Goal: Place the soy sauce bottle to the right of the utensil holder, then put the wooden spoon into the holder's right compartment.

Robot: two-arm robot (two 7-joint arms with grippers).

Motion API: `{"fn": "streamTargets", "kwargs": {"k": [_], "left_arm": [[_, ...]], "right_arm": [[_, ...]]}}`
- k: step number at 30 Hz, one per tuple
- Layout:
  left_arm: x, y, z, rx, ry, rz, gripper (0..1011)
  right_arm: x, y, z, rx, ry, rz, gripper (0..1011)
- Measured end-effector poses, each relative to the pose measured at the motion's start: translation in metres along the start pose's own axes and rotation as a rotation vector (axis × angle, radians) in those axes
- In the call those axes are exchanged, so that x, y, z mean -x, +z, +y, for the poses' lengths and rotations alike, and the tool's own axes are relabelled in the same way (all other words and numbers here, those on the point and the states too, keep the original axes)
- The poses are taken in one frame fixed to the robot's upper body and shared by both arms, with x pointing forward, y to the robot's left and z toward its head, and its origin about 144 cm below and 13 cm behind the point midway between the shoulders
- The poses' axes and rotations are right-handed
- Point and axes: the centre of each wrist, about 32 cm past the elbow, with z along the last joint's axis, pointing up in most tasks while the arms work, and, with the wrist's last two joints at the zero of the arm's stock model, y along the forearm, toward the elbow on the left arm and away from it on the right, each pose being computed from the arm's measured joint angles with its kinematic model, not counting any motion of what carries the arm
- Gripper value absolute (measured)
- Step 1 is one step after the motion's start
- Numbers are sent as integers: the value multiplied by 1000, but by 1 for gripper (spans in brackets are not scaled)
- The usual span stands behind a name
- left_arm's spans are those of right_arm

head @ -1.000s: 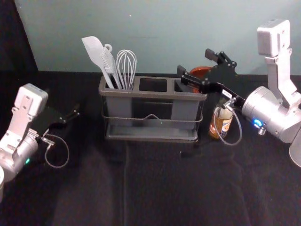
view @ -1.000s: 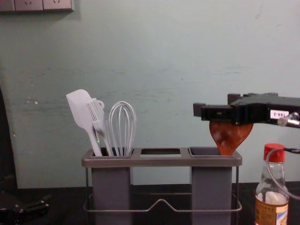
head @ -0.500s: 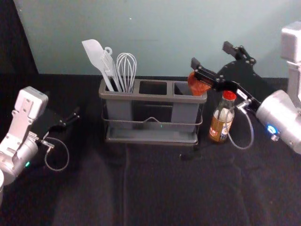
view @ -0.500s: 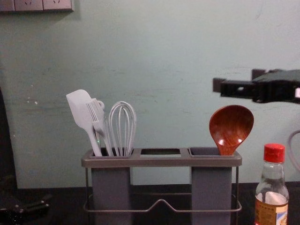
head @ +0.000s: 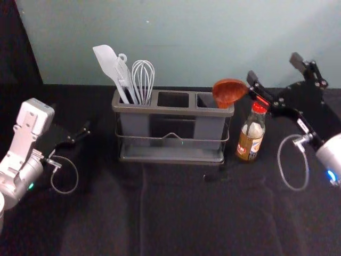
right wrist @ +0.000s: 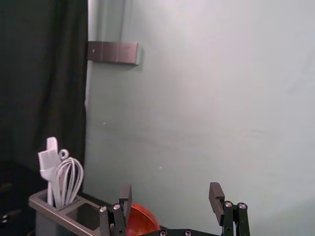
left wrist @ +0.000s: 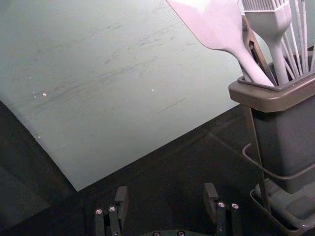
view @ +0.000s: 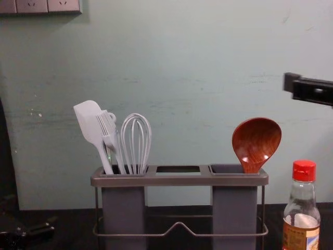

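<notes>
Looks softly, fairly evenly lit on the wall (head: pixel 176 32); falls to grainy near-black on the cloth (head: pixel 186 213) in head view. Glints off the spoon (view: pixel 255 138) in chest view. Blows out near-white on the spatula (left wrist: pixel 216 24) in left wrist view. Throws faint shadow beside the panel (right wrist: pixel 113 52) in right wrist view.

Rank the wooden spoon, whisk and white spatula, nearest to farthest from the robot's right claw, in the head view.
1. Wooden spoon: in the right compartment of the holder, nearest the right gripper.
2. Whisk: left compartment, its right side.
3. White spatula: left compartment, leaning left.
</notes>
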Motion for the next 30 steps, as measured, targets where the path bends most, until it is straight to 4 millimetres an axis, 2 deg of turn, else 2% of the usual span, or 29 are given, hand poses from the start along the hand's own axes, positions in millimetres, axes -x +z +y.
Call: {"fn": "streamTargets", "kwargs": {"k": [8, 13, 30], "left_arm": [[0, 0, 0, 0, 0, 0, 1005], [0, 0, 0, 0, 0, 0, 1005], [0, 0, 0, 0, 0, 0, 1005]], "right_arm": [[10, -13, -27, -63, -68, -58, 1002], [18, -29, -44, -93, -93, -95, 1002], [37, -80, -61, -90, -129, -120, 1003]]}}
